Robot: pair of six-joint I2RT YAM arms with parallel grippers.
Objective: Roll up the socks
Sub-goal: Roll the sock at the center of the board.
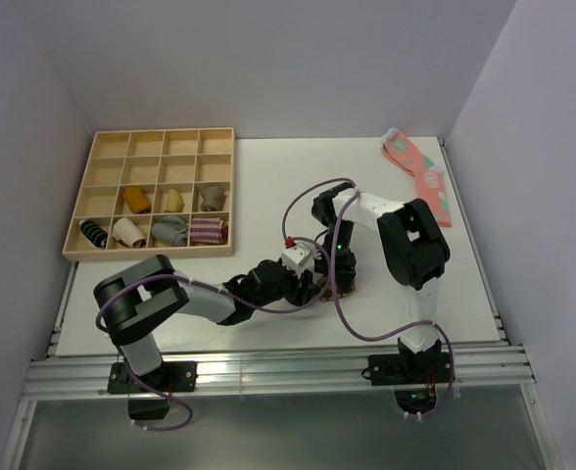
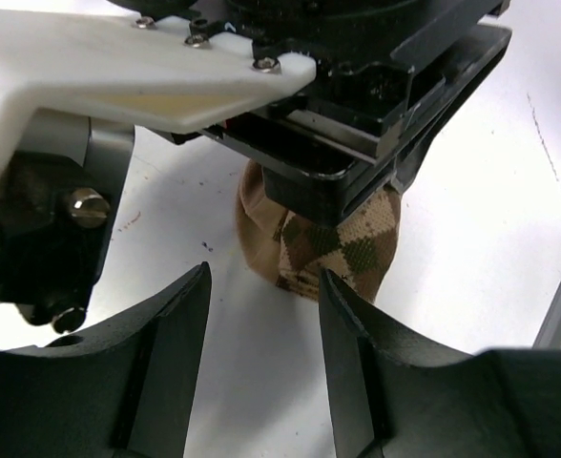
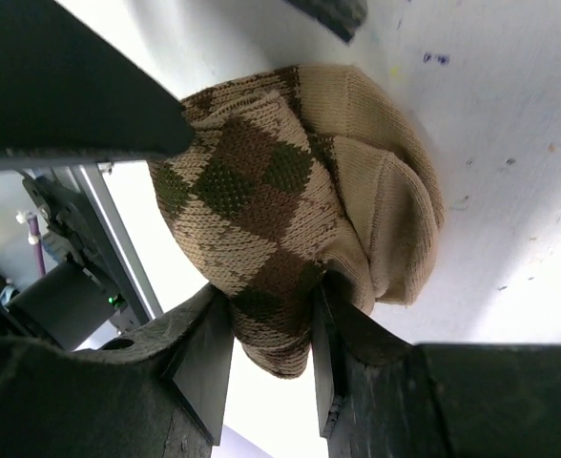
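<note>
The argyle socks [image 3: 290, 210], a half-rolled tan bundle, lie on the counter [image 3: 509, 143] toward 5 o'clock of its middle. The right fingers [image 3: 204, 358] pinch their loose fold. At 9 o'clock, the left fingers [image 2: 166, 324] stand spread and empty. Rolling seems nearly done, and the next move likely calls for tucking the cuff over.

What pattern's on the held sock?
Tan sock, brown-green argyle diamonds; clearest in right wrist view.

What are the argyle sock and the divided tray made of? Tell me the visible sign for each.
The argyle sock is a knitted fabric, matte and soft. Individual stitches show up close, and it bunches into folds. The divided tray looks like pale unfinished wood, with thin flat light-tan slats. The grain is too small to confirm, so it could be plywood or similar.
</note>
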